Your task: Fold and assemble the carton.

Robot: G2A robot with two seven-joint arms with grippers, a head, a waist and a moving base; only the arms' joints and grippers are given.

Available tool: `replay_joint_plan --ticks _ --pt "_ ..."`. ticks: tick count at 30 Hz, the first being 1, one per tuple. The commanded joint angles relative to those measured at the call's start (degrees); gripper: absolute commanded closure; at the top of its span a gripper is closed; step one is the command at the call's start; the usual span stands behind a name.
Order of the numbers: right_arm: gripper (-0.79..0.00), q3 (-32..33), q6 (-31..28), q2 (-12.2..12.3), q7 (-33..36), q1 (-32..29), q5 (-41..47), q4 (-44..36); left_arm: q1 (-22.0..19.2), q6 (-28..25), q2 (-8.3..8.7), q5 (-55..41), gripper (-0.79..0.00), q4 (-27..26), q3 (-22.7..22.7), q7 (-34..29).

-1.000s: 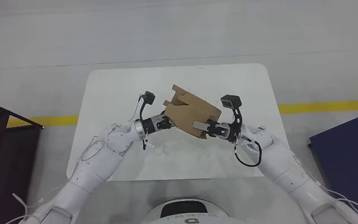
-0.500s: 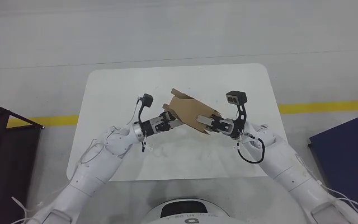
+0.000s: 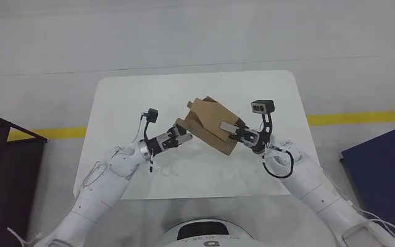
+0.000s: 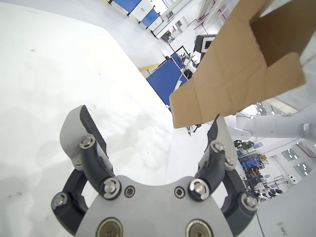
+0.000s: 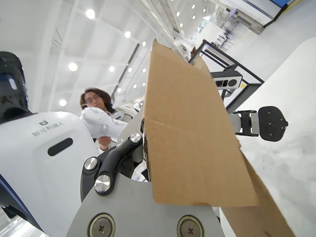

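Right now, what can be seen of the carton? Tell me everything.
The carton is plain brown corrugated cardboard, creased along its fold lines and partly opened into a tube with loose end flaps sticking out. It sits tilted, apparently held clear of the white table. The right gripper is clamped on one panel edge. The left gripper is open beside a flap corner; whether a fingertip touches it cannot be told.

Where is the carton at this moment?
In the top view the carton is held off the white table near its middle, gripped by the right gripper. The open left gripper sits close by its left flap.
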Motion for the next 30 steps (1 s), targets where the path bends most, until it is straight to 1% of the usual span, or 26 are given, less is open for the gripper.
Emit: replay_joint_plan --ticks 1,3,7,12,16,22,30 --pt "0.000 -0.5 0.3 -0.2 1.9 0.1 3.8 0.3 0.6 -0.2 0.18 -0.7 -0.785 -0.1 -0.9 0.3" --pt "0.000 -0.7 1.4 -0.3 3.0 0.1 7.3 0.0 1.3 -0.7 0.30 -2.5 -0.785 -0.4 -1.6 0.8" --pt "0.000 -0.6 4.7 -0.5 6.3 -0.4 13.2 -1.9 2.8 -1.7 0.41 -9.1 -0.785 -1.7 -2.6 1.0" --pt "0.000 -0.6 12.1 -1.3 13.7 -1.9 22.0 -4.5 3.9 -2.5 0.42 -19.6 -0.785 -4.1 -3.1 -0.8" --pt "0.000 0.2 16.0 -2.4 17.7 -1.8 23.1 -2.4 4.0 -3.0 0.40 -26.0 -0.785 -5.4 -3.2 -3.4" --pt "0.000 1.4 18.9 -4.5 20.5 -1.4 23.8 1.2 4.0 -3.4 0.31 -26.9 -0.785 -6.1 -3.3 -5.4" --pt "0.000 2.2 20.7 -7.4 22.3 -1.4 25.0 4.5 3.7 -2.8 0.15 -24.2 -0.785 -6.0 -3.1 -7.1"
